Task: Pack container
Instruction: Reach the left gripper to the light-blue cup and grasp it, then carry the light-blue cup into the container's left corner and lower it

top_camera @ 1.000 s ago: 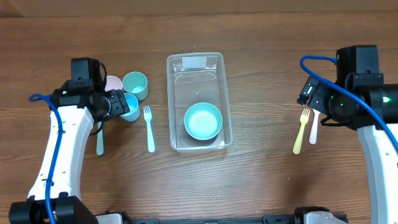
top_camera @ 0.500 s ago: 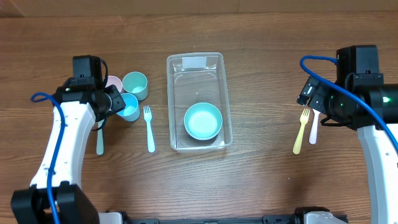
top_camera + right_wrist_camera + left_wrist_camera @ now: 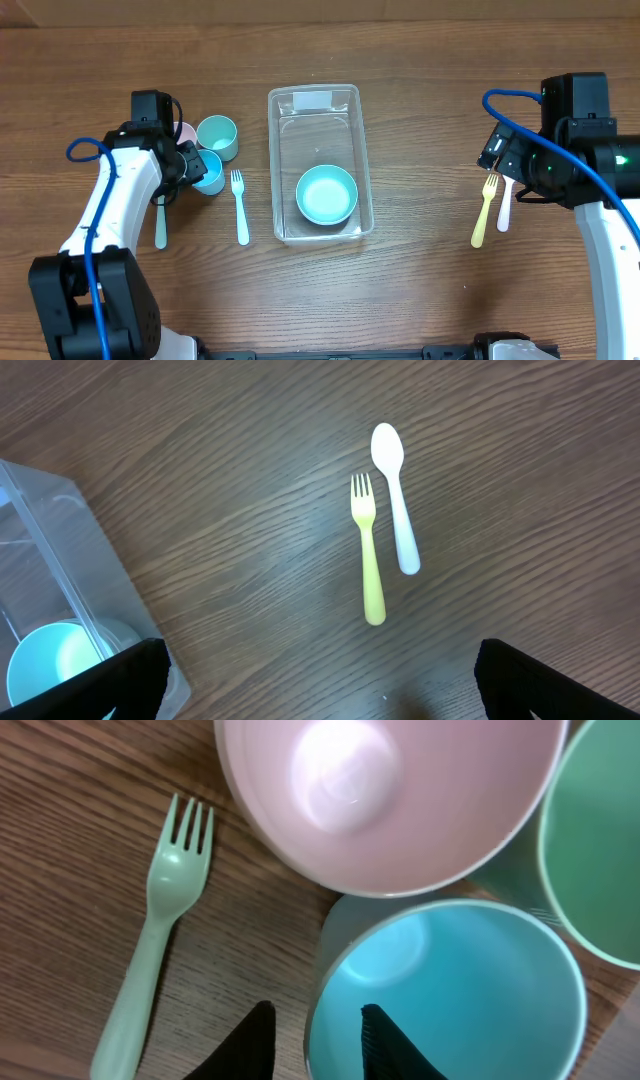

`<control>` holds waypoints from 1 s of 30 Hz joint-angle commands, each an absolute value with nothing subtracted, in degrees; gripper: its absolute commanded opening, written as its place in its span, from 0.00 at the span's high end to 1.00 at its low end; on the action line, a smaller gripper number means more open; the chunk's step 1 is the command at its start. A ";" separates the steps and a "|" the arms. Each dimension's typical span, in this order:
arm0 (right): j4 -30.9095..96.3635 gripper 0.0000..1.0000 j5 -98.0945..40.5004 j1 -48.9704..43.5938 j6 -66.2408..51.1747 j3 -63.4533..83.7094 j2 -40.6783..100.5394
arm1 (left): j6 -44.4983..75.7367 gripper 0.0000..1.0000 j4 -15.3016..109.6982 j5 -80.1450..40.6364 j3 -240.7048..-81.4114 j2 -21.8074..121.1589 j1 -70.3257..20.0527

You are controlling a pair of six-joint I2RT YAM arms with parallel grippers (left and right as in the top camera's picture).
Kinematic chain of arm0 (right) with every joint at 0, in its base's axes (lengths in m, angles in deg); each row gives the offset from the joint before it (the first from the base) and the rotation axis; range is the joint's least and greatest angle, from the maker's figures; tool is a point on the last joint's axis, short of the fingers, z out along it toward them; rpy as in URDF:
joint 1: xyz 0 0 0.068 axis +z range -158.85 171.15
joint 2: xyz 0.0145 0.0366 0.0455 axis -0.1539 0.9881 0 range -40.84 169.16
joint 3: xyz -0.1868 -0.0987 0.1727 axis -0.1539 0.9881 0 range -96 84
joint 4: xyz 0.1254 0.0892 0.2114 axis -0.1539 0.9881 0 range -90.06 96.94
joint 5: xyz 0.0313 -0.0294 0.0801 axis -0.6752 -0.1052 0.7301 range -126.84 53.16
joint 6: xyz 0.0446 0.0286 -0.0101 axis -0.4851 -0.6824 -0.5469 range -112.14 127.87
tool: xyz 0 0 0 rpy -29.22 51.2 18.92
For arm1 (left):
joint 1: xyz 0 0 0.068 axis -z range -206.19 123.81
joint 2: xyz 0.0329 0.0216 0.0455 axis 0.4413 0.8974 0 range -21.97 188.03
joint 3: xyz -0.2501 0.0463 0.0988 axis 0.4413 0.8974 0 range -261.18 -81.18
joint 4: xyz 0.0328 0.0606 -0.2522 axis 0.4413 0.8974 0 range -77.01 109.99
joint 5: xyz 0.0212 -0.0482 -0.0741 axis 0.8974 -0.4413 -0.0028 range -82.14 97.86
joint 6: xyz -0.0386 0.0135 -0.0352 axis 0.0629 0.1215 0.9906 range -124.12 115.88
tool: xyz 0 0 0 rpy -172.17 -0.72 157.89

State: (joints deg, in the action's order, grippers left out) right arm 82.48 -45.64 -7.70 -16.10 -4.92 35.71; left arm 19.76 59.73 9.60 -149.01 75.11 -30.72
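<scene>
The clear rectangular container stands at the table's centre, its pale label at the far end, with a teal bowl inside near the front; it also shows in the right wrist view. My left gripper is closing, its fingers straddling the rim of a blue cup, one finger inside and one outside. In the overhead view it is at that blue cup. My right gripper is wide open and empty above a yellow fork and a white spoon, right of the container.
A pink cup and a green cup stand touching the blue one. A pale green fork lies to its left and a teal fork to its right. A yellow fork and a white spoon lie at the right.
My left gripper has moved down a little, onto the blue cup. The right arm has not moved.
</scene>
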 commanded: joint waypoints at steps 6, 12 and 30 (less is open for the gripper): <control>82.33 0.00 -45.79 -7.90 -16.17 -5.31 35.47 | 19.85 0.96 59.41 9.18 -148.86 78.73 -30.61; 82.33 0.00 -45.79 -7.90 -16.17 -5.31 35.47 | 18.58 0.96 61.22 4.92 -150.59 78.63 -30.61; 82.33 0.00 -45.81 -7.90 -16.17 -5.31 35.47 | 15.98 0.96 79.14 3.33 -174.54 73.14 -17.85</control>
State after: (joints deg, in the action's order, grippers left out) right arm 82.48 -45.64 -7.70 -16.10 -4.92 35.71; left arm 17.97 79.01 4.42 -169.30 75.15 -22.79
